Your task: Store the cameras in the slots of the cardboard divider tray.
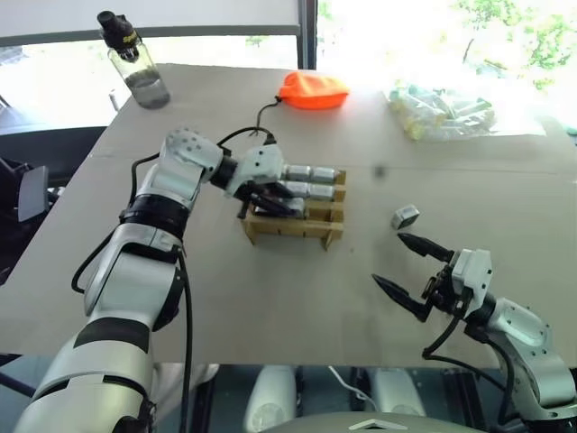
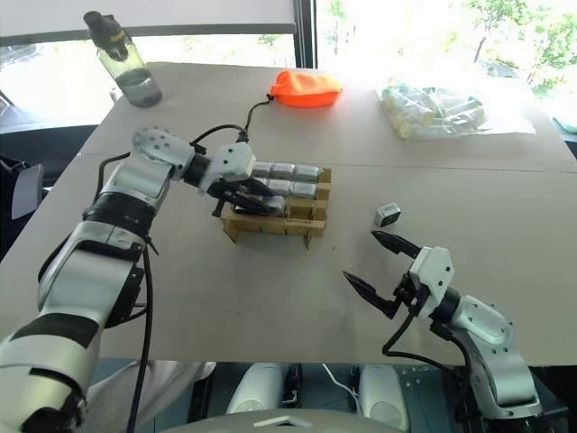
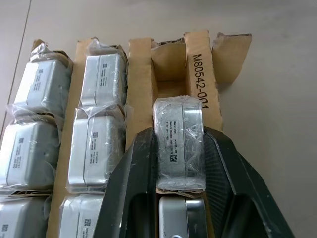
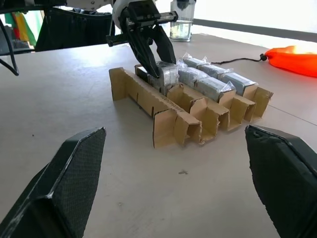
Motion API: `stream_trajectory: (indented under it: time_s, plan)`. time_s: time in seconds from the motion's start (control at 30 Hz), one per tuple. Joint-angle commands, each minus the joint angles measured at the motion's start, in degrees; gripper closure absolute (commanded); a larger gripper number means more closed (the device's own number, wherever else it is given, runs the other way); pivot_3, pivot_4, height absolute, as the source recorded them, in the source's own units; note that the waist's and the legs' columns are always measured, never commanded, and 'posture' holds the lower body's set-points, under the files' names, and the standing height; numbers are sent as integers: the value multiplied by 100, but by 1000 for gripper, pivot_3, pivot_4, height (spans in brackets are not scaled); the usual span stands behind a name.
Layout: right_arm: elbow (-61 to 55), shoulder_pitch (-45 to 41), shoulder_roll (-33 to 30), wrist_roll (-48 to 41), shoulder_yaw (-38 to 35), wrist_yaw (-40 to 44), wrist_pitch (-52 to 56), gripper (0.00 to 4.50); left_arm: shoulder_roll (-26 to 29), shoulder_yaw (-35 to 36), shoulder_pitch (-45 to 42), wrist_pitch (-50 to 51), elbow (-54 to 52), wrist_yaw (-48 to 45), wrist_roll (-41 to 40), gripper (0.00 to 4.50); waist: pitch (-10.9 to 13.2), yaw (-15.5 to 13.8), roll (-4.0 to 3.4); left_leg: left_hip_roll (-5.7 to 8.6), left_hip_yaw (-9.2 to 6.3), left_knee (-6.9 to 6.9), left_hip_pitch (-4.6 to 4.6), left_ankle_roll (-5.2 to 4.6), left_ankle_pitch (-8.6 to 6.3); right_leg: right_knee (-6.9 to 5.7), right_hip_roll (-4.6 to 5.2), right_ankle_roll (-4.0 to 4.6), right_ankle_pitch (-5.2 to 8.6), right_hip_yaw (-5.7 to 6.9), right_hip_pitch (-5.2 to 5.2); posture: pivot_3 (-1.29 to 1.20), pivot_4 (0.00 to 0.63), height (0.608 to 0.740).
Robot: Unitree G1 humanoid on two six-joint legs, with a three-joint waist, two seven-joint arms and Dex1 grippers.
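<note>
Left gripper [image 3: 179, 198] clamped on a shrink-wrapped silver-grey camera [image 3: 178, 148], angled down over the third row of the cardboard divider tray [image 1: 290, 227] at worktop [image 1: 270, 307] centre (likely lining it up with an empty slot). Two far rows already filled. Right gripper [image 1: 413, 271] spread wide, holding nothing, at about 5 o'clock of the tray. Loose camera [image 1: 405, 216] lies just beyond it, at the tray's 3 o'clock.

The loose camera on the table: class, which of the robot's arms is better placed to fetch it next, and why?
Probably the right. The right gripper is open and empty beside the loose camera, while the left gripper is shut on a camera over the tray.
</note>
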State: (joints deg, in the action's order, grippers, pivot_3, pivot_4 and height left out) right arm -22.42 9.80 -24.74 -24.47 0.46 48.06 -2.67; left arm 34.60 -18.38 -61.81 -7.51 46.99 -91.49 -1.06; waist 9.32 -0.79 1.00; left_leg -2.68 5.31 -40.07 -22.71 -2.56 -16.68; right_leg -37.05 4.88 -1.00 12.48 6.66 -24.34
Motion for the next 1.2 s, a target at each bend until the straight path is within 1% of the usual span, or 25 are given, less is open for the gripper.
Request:
stream_trajectory:
  time_s: [0.03,0.07,0.1,0.13,0.17,0.2,0.27,0.3,0.33,0.4,0.43,0.6,0.7,0.77,0.87,1.03,1.1,1.2]
  plan:
    - [-262,8,-3,-27,20,-65,-31,46,19,60,-8,85,-82,-72,68,3768,0,8,0,0,-1,0,0,0,0,0,0,0,0,-1,0,0,150,726]
    - [-254,14,-8,-27,22,-61,-44,46,11,70,-1,94,-91,-79,73,3768,0,9,0,0,-1,0,0,0,0,0,0,0,0,-1,0,0,150,726]
    - [-248,19,-11,-30,23,-59,-55,0,2,79,6,98,-103,-83,73,2745,0,8,0,0,-1,0,0,0,0,0,0,0,0,-1,0,0,150,726]
    - [-241,22,-15,-33,20,-56,-63,0,-4,76,14,116,-125,-91,56,2538,0,4,0,0,-1,0,0,0,0,0,0,0,0,-1,0,0,150,726]
    - [-237,25,-17,-36,18,-55,-68,0,-7,74,20,131,-141,-97,44,1869,0,2,0,0,0,0,0,0,0,0,0,0,0,0,0,0,150,726]
    - [-227,22,-21,-35,11,-57,-66,0,-32,102,14,120,-142,-44,57,1555,0,1,0,0,-1,0,0,0,0,0,0,0,0,1,0,0,150,726]
    - [-209,17,-33,-27,-4,-71,-44,0,-117,182,-38,103,-71,225,104,606,0,-7,0,0,-1,0,0,0,0,0,0,0,0,1,0,0,150,726]
    - [-211,18,-50,-27,-15,-106,27,0,-164,256,-92,253,-14,311,54,140,0,-13,0,0,-5,-1,0,-1,0,0,1,0,0,2,2,0,150,726]
    - [-216,19,-60,-25,-18,-133,78,0,-190,305,-128,368,24,351,12,27,-1,-19,0,1,-10,-2,0,-1,0,1,2,0,0,5,4,0,150,726]
    - [-163,22,-134,74,-80,-191,113,0,-134,442,-101,607,-99,217,-148,27,-1,-11,1,2,-17,-7,0,-1,0,1,3,0,0,12,11,0,150,726]
    - [-86,17,-272,147,-169,-122,77,0,-55,531,-11,716,-282,131,-247,27,-1,-3,1,2,-21,-9,0,-1,0,0,3,0,0,11,11,0,150,726]
    - [597,-326,-1286,174,-709,538,-1,0,287,1072,697,1632,-1676,-100,-1120,27,0,38,-1,0,-32,-8,2,-9,-6,2,4,-1,0,0,8,0,150,726]
    - [1159,-789,-2063,458,-679,1087,90,0,416,1517,1329,2216,-2662,190,-1621,27,0,16,-3,-3,-32,-8,8,-9,-5,0,3,0,0,0,9,0,150,726]
    - [1593,-1204,-2368,547,-592,1456,-37,0,504,1736,1775,2489,-3310,457,-1816,27,2,17,-11,-3,-31,-9,12,-9,-5,-2,5,0,0,-3,12,0,150,726]
    - [2525,-2178,-2594,690,-336,2064,-339,0,718,2005,2577,2657,-4389,1052,-1803,27,0,50,-9,-4,-28,-8,20,-9,-5,0,2,0,0,-8,16,0,150,726]
    - [4104,-3745,-2690,1077,177,3079,-700,0,734,2728,3627,3760,-6237,2200,-2484,27,4,19,-12,-9,-34,-8,16,-9,-5,4,4,1,-1,-3,18,0,150,726]
    - [4768,-4335,-2657,1309,428,3445,-868,0,851,2946,4083,4056,-6896,2504,-2638,27,4,8,-12,-21,-29,-7,16,-9,-5,7,10,0,-1,-7,17,0,150,726]
    - [5831,-5251,-2419,1683,795,3865,-1263,0,951,3327,4672,4570,-7691,3024,-2924,27,8,14,-19,-27,-29,-6,15,-9,-6,15,7,1,-1,-3,18,0,150,726]
